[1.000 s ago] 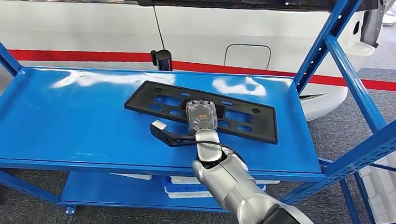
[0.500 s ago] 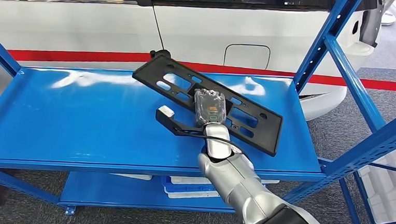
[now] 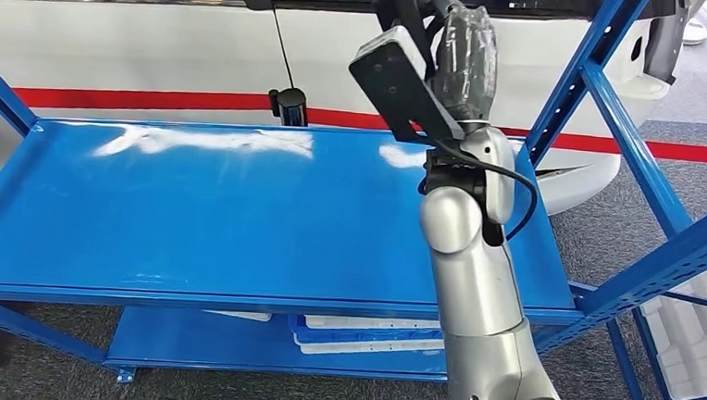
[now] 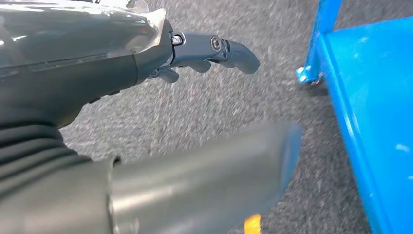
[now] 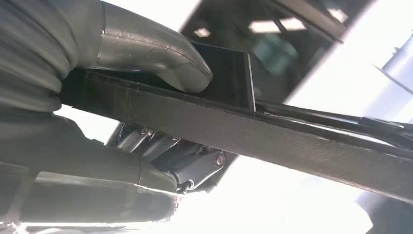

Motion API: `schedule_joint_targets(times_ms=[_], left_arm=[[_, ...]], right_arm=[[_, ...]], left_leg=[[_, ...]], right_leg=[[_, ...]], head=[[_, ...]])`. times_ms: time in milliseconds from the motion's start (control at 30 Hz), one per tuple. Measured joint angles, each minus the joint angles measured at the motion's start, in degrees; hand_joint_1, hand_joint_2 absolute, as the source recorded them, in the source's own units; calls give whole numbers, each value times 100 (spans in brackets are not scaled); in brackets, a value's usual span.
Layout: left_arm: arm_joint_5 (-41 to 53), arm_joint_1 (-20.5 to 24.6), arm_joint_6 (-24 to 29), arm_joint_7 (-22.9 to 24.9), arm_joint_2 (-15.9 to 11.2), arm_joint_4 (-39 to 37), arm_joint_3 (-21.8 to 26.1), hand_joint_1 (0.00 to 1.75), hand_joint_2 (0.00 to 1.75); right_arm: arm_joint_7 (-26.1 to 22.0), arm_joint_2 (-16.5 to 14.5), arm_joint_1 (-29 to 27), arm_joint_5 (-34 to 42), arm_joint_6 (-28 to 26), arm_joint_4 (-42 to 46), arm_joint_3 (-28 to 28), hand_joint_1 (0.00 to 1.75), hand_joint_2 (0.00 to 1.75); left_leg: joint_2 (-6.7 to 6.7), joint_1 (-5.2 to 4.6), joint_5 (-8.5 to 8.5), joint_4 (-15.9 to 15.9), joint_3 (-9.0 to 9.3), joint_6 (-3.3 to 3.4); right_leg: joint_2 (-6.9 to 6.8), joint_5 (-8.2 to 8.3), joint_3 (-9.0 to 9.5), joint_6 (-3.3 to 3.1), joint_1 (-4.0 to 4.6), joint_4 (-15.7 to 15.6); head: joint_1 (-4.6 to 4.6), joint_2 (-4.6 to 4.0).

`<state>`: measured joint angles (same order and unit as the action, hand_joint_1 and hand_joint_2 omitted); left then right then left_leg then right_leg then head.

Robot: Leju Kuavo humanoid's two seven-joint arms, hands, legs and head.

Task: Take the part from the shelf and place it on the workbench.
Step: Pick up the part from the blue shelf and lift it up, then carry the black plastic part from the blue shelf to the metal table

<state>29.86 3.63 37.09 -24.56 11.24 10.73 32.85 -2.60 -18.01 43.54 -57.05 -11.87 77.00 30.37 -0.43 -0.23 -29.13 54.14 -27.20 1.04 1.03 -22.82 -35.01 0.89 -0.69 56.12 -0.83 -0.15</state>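
Observation:
The part [image 3: 399,78] is a flat black plastic frame, lifted high above the blue shelf's top deck [image 3: 192,209] and tipped steeply, its upper end cut off by the picture's edge. My right hand [image 3: 465,54], wrapped in clear film, grips it at the top of the raised silver arm. In the right wrist view the part [image 5: 292,136] is a dark bar clamped between the thumb [image 5: 160,53] and the fingers [image 5: 180,156]. My left hand [image 4: 97,73] hangs over grey carpet beside the shelf, fingers [image 4: 214,48] apart and holding nothing.
A white vehicle with a red stripe [image 3: 152,100] stands right behind the shelf. Blue uprights [image 3: 597,94] rise at the right. A small black post [image 3: 291,106] stands at the deck's back edge. White and blue bins [image 3: 360,335] lie on the lower deck.
My right hand has carried the part up off the shelf deck, from lying flat, through a tilt, to high above the deck and nearly on edge. The deck beneath is now bare.

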Motion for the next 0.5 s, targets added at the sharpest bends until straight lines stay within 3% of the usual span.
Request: schedule_joint_targets(times_ms=[267, 367, 500], left_arm=[[-422, 45, -379, -344, 79, 0, 183, 0, 175], [-212, 44, -451, 82, 73, -2, 273, 0, 175], [-36, 32, -903, 549, 46, -4, 229, 0, 175]], right_arm=[[-185, 253, -11, 450, -91, 688, -146, 175, 175], [-299, 334, -30, 742, -199, 708, -165, 175, 175], [-587, 422, -97, 1785, -138, 706, -249, 175, 175]], left_leg=[[3, -6, 0, 0, 5, 1], [2, -5, 0, 0, 5, 1], [-1, -1, 1, 0, 4, 0]], right_leg=[[2, 1, 1, 0, -5, 0], [1, 0, 1, 0, -5, 1], [0, 0, 1, 0, -3, 1]], head=[[-1, 0], [-2, 0], [-1, 0]])
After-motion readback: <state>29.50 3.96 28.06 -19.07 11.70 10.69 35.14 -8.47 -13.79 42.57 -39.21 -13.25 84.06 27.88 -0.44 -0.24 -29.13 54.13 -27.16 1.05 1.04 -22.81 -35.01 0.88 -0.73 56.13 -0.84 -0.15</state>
